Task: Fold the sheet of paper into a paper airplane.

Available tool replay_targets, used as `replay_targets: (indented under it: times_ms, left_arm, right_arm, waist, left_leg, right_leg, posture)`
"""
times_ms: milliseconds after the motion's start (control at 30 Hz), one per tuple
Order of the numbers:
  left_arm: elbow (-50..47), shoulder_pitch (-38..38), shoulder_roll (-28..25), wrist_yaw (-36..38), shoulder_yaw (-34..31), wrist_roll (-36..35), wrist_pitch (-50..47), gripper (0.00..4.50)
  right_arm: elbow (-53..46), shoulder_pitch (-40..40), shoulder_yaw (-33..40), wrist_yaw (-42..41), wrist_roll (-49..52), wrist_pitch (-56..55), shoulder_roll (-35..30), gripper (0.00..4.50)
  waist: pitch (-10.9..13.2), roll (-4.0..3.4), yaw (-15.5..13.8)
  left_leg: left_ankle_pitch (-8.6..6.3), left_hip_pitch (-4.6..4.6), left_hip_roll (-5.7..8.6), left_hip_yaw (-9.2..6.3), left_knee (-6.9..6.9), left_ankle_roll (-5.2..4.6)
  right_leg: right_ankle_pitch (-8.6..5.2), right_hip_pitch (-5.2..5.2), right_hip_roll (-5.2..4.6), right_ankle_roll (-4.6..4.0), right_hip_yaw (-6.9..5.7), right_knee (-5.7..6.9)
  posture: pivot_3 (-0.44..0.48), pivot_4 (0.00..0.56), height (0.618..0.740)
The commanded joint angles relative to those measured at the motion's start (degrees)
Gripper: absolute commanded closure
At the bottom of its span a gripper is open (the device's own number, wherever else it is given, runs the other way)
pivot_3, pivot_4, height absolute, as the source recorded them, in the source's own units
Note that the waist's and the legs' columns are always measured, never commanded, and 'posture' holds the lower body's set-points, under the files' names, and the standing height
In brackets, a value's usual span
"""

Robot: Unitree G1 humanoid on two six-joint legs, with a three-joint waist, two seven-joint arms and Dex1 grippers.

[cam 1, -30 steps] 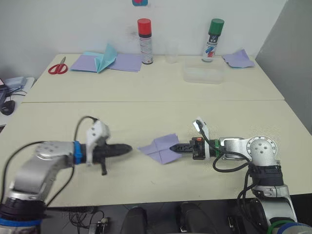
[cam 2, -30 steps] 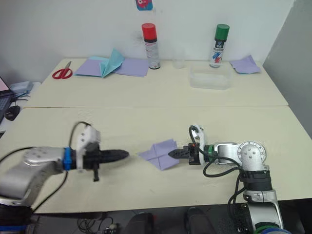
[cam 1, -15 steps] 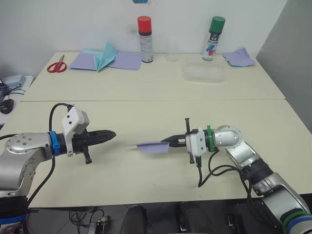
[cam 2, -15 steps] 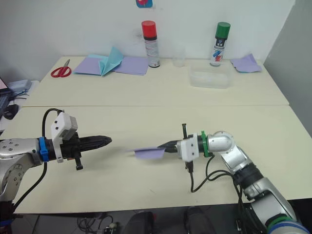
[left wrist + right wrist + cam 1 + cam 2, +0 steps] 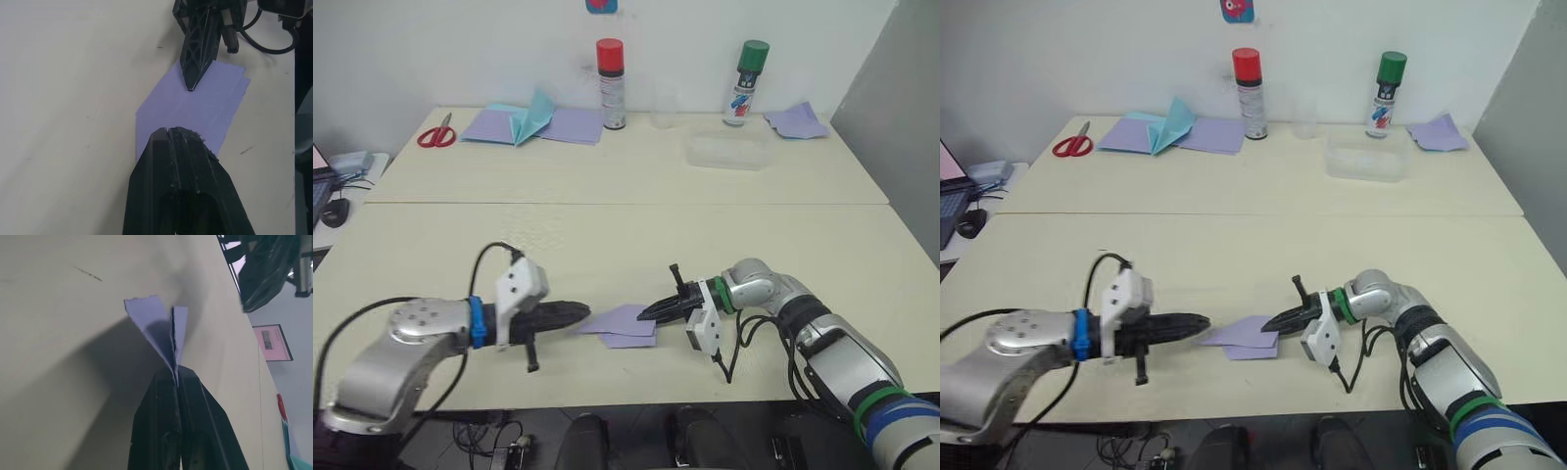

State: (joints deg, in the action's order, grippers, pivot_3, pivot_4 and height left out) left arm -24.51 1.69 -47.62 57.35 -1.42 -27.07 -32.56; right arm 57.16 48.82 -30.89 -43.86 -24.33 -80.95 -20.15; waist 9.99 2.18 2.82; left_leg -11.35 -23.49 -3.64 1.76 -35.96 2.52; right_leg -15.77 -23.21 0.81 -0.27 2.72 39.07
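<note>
From the head cameras, the sheet of paper [image 5: 625, 323] is lying folded near the front edge of the counter [image 5: 607, 235], right between the two arms. The right pincer [image 5: 644, 313] is reaching in from the right, its fingers clenched on the paper's right side, the tip resting over the sheet. The left pincer [image 5: 581, 310] is pointing in from the left, fingers pressed together with nothing between them, its tip just at the paper's left corner. Far back on the counter, red scissors [image 5: 435, 133] are sitting beside flat lavender sheets [image 5: 570, 124] and a teal folded paper [image 5: 530, 113]; a red-capped spray can [image 5: 610, 70], a green-capped spray can [image 5: 743, 69], a clear plastic tray [image 5: 725, 152] and another lavender piece [image 5: 793, 119] are lining the rear. Over to the left wrist view: the left pincer [image 5: 168, 130] is showing its two black fingers closed tight, tip over the near edge of the sheet of paper [image 5: 195, 107], while the right pincer [image 5: 190, 88] is coming in from the opposite side with its point down on the lavender surface. Now the right wrist view: the right pincer [image 5: 174, 373] is gripping the sheet of paper [image 5: 159, 325] edge-on, the folded layers standing up between its fingers and fanning outward above the pale counter [image 5: 58, 333].
</note>
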Motion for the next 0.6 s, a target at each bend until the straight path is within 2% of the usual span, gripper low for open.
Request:
replay_targets:
  times_ms: [33, 300, 467, 567, 600]
  left_arm:
    - [0.93, 0.22, -0.34, -0.14, 2.32, 2.14, 0.68, 4.50]
    - [7.00, 3.61, 2.57, -0.50, 9.68, 7.73, 3.82, 4.50]
    - [10.23, 4.57, 2.43, 0.34, 11.37, 9.70, 4.43, 4.50]
    - [10.13, 3.42, 1.55, 2.01, 12.84, 9.81, 3.36, 4.50]
    - [10.28, 3.34, 1.61, 2.12, 13.09, 9.90, 3.15, 4.50]
  right_arm:
    - [1.07, 1.07, -0.88, 3.72, -3.77, -1.53, -0.36, 4.49]
    - [2.69, 2.71, -2.68, 10.85, -9.85, -1.90, -0.72, 4.49]
    - [3.64, 3.94, -3.91, 13.79, -12.13, -1.92, -0.94, 4.49]
    - [5.60, 5.09, -4.88, 12.46, -10.42, -1.51, -1.69, 3.87]
    - [5.83, 5.40, -5.09, 12.15, -10.14, -1.54, -2.07, 3.52]
  waist:
    - [0.00, 0.00, -0.01]
    - [0.00, 0.00, -0.16]
    - [0.00, 0.00, -0.32]
    - [-0.01, -0.01, -0.44]
    - [-0.01, -0.01, -0.47]
  left_leg:
    - [0.00, 0.02, 0.00, 0.00, 0.00, 0.00]
    - [0.00, 0.07, 0.02, 0.02, 0.02, 0.00]
    - [0.00, 0.07, 0.03, 0.05, 0.02, 0.00]
    - [0.00, 0.09, 0.04, 0.07, 0.01, 0.00]
    - [0.00, 0.11, 0.03, 0.07, 0.01, 0.00]
  right_leg:
    - [0.00, 0.00, 0.00, -0.01, 0.00, 0.01]
    - [0.00, 0.01, 0.03, -0.09, -0.01, 0.06]
    - [0.01, 0.01, 0.02, -0.07, -0.01, 0.06]
    - [0.02, 0.01, 0.02, -0.06, -0.01, 0.07]
    - [0.02, 0.04, 0.02, -0.06, -0.01, 0.07]
  posture:
    - [0.000, 0.150, 0.740]
    - [0.000, 0.150, 0.740]
    - [0.000, 0.150, 0.740]
    - [0.000, 0.150, 0.740]
    - [0.000, 0.150, 0.740]
